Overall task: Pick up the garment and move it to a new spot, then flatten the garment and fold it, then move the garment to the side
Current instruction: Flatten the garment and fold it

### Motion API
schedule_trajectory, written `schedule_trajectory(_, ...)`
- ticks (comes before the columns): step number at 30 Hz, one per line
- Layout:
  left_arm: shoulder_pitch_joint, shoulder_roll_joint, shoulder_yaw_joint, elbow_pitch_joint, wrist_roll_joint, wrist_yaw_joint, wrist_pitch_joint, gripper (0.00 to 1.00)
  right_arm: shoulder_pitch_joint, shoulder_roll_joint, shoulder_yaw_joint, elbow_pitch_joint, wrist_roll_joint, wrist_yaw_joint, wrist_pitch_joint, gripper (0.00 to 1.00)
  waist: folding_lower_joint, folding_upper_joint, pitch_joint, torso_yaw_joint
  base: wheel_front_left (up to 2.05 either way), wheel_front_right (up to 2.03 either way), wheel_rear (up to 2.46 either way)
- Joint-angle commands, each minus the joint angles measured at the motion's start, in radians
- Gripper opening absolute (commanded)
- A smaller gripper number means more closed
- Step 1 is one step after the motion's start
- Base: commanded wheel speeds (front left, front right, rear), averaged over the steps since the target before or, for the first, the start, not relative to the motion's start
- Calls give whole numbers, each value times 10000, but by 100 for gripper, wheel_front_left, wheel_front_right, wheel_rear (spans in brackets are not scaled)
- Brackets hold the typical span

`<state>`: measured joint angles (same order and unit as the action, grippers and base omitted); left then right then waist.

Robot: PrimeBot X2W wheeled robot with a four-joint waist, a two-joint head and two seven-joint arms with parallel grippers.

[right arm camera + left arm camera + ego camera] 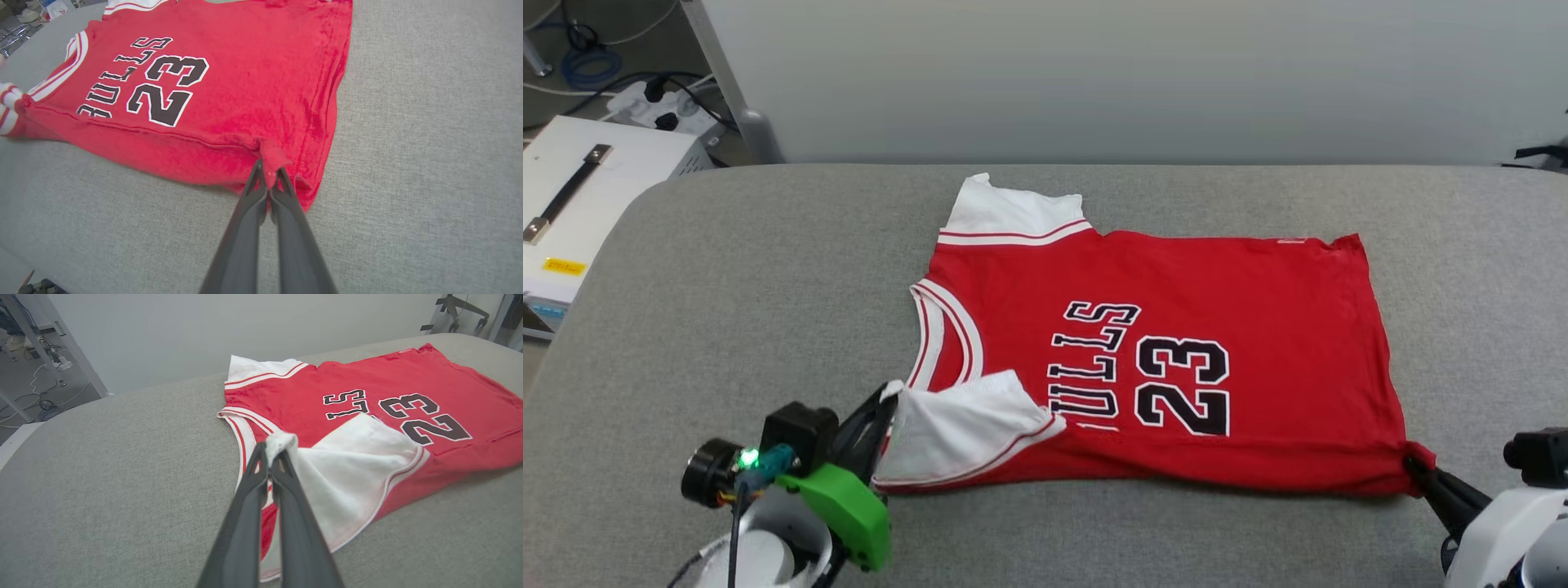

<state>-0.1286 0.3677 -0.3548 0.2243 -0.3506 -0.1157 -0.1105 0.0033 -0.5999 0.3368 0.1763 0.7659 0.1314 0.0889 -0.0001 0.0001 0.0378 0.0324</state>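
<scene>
The red garment (1241,294) lies spread on the grey table (727,286), lettered face up, neck to the left. Its near edge is lifted and rolled a little off the surface. My left gripper (892,395) is shut on the near white sleeve (956,433), which folds over the "BULLS" lettering; in the left wrist view the left gripper (270,454) pinches the white cloth tip (282,442). My right gripper (1411,462) is shut on the near hem corner; in the right wrist view the right gripper (269,173) pinches red cloth (274,157). The far white sleeve (1005,211) lies flat.
A pale wall (1094,73) runs behind the table. A white case with a black handle (572,196) stands off the table's left end, with cables and a power strip (654,102) on the floor beyond. Bare grey surface surrounds the garment.
</scene>
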Motion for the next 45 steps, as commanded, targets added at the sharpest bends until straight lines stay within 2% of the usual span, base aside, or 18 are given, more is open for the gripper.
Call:
schedule_trajectory(1, -567, 149, -55, 189, 58, -64, -36, 0, -366, 67, -34, -55, -87, -7, 49, 0, 1, -1, 500, -231, 0, 0, 0)
schedule_trajectory(9, -2803, 400, -860, 1765, -126, -142, -280, 0, -1702, 256, 62, 346, -198, -7, 138, 0, 1, -1, 1677, -549, 0, 0, 0)
schedule_trajectory(17, -4357, 517, -1898, 3436, -520, -147, -914, 0, -3006, 392, 369, 1195, -232, -7, 8, 0, 1, -1, 2508, -728, 0, 0, 0)
schedule_trajectory(31, -5477, 254, -3245, 5446, -1117, -149, -1479, 0, -3961, 619, 938, 2549, -157, -7, -376, 0, 1, -1, 2907, -615, 0, 0, 0)
schedule_trajectory(32, -5511, 245, -3290, 5524, -1112, -149, -1488, 0, -3970, 633, 951, 2605, -103, -7, -396, 2, 1, -1, 2874, -602, 0, 0, 0)
schedule_trajectory(33, -5527, 211, -3341, 5600, -1130, -149, -1496, 36, -3970, 634, 976, 2654, -57, -7, -428, 30, 1, -1, 2820, -582, 0, 0, 0)
schedule_trajectory(34, -5548, 191, -3349, 5622, -1129, -149, -1501, 100, -3964, 615, 983, 2659, -41, -7, -495, 89, 1, -1, 2773, -558, 0, 0, 0)
schedule_trajectory(35, -5552, 200, -3186, 5463, -1116, -149, -1507, 100, -3869, 557, 910, 2585, 38, -7, -786, 100, 1, -1, 2545, -458, 0, 0, 0)
schedule_trajectory(38, -5453, 287, -3052, 5242, -1151, -149, -1509, 100, -3600, 421, 778, 2394, 10, -7, -1096, 100, 1, -1, 2208, -329, 0, 0, 0)
schedule_trajectory(40, -5353, 606, -3066, 4978, -1299, -149, -1510, 100, -3145, 295, 448, 2015, -52, -7, -1413, 100, 1, -1, 1757, -209, 0, 0, 0)
schedule_trajectory(45, -5547, 1039, -3573, 4619, -2054, -149, -1160, 100, -2622, 260, -171, 1425, -279, -7, -1508, 100, 1, -1, 1346, -72, 0, 0, 0)
